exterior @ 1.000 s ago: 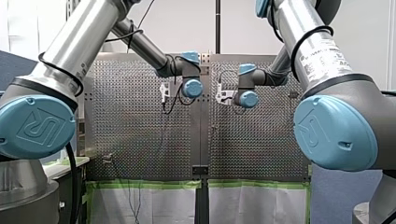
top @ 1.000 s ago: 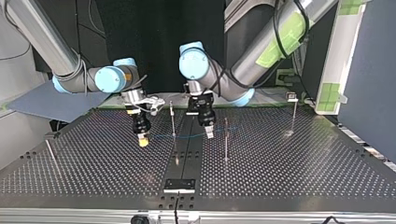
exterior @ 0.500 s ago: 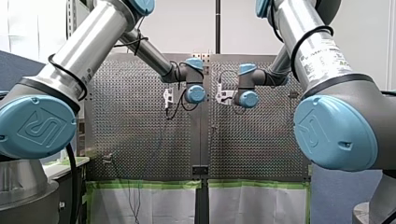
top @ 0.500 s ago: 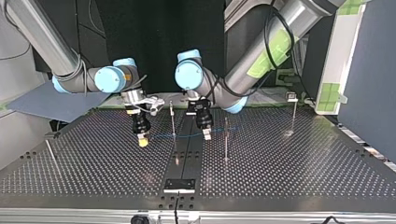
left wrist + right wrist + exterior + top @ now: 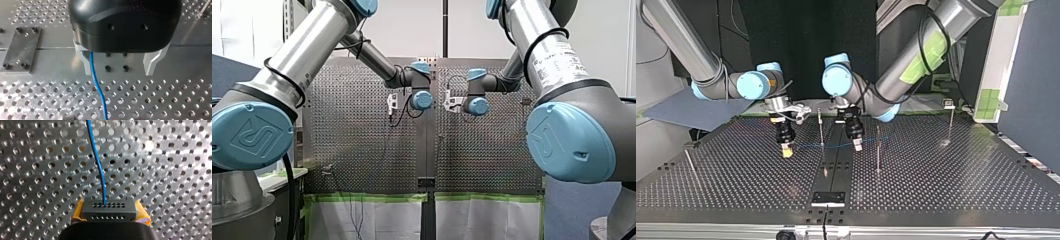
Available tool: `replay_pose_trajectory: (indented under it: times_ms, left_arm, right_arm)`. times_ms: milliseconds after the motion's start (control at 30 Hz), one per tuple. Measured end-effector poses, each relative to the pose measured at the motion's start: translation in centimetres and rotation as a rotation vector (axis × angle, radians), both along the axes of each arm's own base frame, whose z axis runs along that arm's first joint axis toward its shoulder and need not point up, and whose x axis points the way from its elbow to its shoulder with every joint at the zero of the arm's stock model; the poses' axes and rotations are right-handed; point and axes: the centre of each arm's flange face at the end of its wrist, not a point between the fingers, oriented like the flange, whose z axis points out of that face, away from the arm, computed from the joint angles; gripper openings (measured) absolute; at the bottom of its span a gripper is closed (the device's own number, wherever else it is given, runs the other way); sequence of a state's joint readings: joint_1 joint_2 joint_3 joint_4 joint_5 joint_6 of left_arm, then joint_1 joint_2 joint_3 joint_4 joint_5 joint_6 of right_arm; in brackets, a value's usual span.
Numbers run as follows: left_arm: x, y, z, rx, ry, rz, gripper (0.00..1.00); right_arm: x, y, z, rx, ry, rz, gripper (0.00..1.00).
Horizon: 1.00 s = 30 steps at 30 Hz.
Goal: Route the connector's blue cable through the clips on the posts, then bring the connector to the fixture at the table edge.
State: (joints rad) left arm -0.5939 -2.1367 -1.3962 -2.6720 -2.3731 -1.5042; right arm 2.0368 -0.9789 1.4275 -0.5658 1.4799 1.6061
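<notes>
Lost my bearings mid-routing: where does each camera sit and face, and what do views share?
Front view: behind the shoulders, facing over the table; my left arm left, my right arm right.
Top view: across the table, facing both arms, sides crossed.
Left wrist view: down my open left gripper.
Right wrist view: along my right gripper clamping the connector.
Shared: the blue cable, in top and both wrist views.

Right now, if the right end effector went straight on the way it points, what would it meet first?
My right end effector points down: probably the table, its held connector touching first.
</notes>
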Motion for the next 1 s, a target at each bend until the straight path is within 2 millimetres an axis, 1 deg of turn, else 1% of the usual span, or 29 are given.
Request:
replay_pose_trajectory:
  times_ms: [233,433,1000]
  left_arm:
    - [-0.6,-1.0,0.2,-0.003,-0.008,-0.026,1.00]
    - [-0.6,-1.4,0.5,-0.011,-0.027,-0.033,1.00]
    - [-0.1,-0.9,0.8,0.014,-0.038,0.020,1.00]
  right_arm:
    - [-0.1,-0.1,-0.2,0.001,0.003,-0.017,0.00]
    - [-0.1,-0.1,-0.4,0.003,0.004,-0.018,0.00]
    - [-0.1,-0.2,-0.8,0.007,0.006,-0.017,0.00]
